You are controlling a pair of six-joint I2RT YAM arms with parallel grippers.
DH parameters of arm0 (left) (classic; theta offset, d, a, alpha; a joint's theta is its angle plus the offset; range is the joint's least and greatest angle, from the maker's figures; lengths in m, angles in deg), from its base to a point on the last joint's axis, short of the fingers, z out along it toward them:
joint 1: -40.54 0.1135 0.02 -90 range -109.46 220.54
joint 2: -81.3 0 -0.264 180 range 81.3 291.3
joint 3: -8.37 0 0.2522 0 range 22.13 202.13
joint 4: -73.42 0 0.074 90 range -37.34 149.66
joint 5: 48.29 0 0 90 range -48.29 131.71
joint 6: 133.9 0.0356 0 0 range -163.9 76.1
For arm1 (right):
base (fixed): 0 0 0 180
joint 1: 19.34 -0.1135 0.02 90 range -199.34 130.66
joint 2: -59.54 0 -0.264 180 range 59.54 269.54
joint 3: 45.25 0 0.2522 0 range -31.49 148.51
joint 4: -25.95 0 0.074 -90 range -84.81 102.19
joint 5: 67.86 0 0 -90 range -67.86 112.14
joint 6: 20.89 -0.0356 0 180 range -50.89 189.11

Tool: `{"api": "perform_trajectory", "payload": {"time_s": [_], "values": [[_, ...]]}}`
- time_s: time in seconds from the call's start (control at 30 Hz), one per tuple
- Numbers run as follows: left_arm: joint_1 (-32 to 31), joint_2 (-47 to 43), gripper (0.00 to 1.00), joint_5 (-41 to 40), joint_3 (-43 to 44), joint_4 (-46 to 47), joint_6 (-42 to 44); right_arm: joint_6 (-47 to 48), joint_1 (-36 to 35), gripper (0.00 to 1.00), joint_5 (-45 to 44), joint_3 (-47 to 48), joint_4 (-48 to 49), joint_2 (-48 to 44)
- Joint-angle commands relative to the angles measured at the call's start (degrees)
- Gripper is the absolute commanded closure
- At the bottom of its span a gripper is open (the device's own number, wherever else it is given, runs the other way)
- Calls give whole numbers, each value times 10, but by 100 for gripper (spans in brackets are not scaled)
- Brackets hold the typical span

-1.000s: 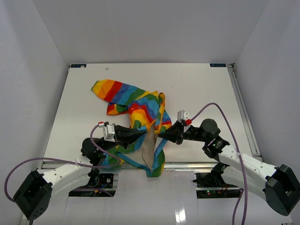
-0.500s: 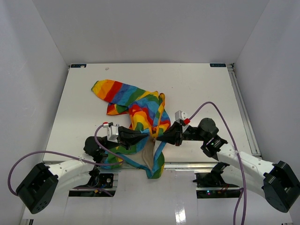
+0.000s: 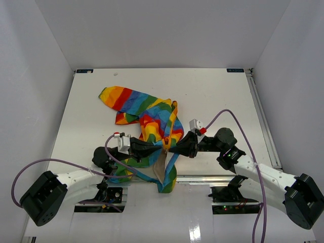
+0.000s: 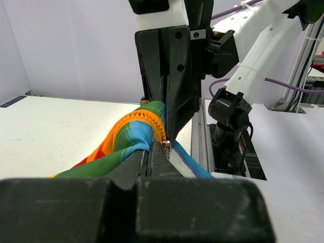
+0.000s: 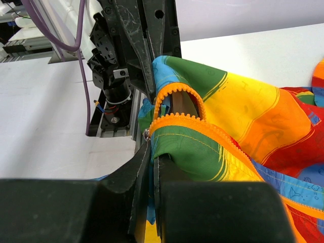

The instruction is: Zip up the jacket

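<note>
The rainbow-striped jacket [image 3: 147, 114] lies crumpled at the table's near middle, its white lining [image 3: 161, 163] showing by the front edge. My left gripper [image 3: 160, 147] is shut on the jacket's edge [image 4: 132, 136], right beside the orange zipper teeth [image 4: 136, 117] and a small metal slider [image 4: 166, 146]. My right gripper [image 3: 172, 149] faces it tip to tip, shut on the other zipper edge [image 5: 192, 144], with orange teeth [image 5: 195, 125] curving over its jaws. Both hold the fabric lifted well above the table. Each wrist view shows the other gripper close ahead: the right gripper [image 4: 172, 96] and the left gripper [image 5: 147, 45].
The table's front rail [image 3: 202, 178] runs just below the grippers, and the jacket's blue-trimmed hem [image 3: 167, 183] hangs over it. White walls enclose the table. A purple cable [image 3: 233, 119] loops above the right arm.
Both grippers have closed in toward each other until their tips nearly meet. The left arm has moved right, and the jacket's lower part still hangs below them.
</note>
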Motion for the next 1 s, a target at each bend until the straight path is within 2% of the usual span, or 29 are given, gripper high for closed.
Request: {"api": "perform_trajectory", "payload": {"time_s": [0.0, 0.6, 0.97], "values": [[1, 6, 100, 16, -2, 37, 1, -5, -4, 92, 10, 23, 39, -5], [0, 17, 100, 35, -9, 70, -12, -1, -4, 92, -3, 26, 36, 13], [0, 16, 100, 23, -8, 25, 20, -2, -5, 92, -20, 23, 33, 5]]}}
